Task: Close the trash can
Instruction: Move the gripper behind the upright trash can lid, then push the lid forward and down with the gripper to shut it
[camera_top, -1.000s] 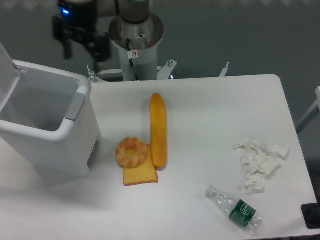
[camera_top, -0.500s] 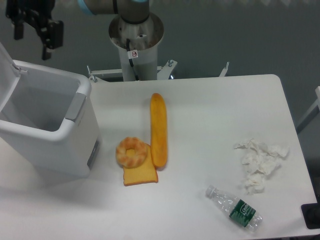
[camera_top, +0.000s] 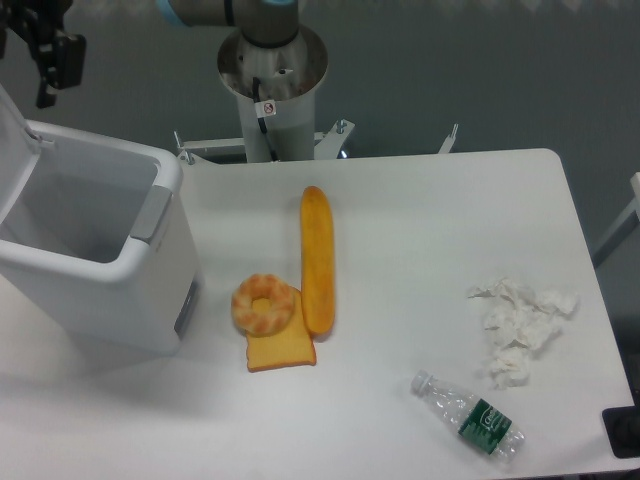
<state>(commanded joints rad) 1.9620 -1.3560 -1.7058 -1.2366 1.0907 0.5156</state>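
Hovering: tool (camera_top: 45, 60) above trash can (camera_top: 95, 250) | lid (camera_top: 12, 150) open

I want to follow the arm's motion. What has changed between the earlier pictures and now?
The gripper moved left across the top of the view, from beside the robot base to the upper left corner, above the trash can. It holds nothing visible. The trash can stays open; the food, tissues and bottle did not move.

end effector (camera_top: 45, 55) cropped at top-left corner — jaw state unreadable, trash can (camera_top: 95, 250) lid cut by left edge
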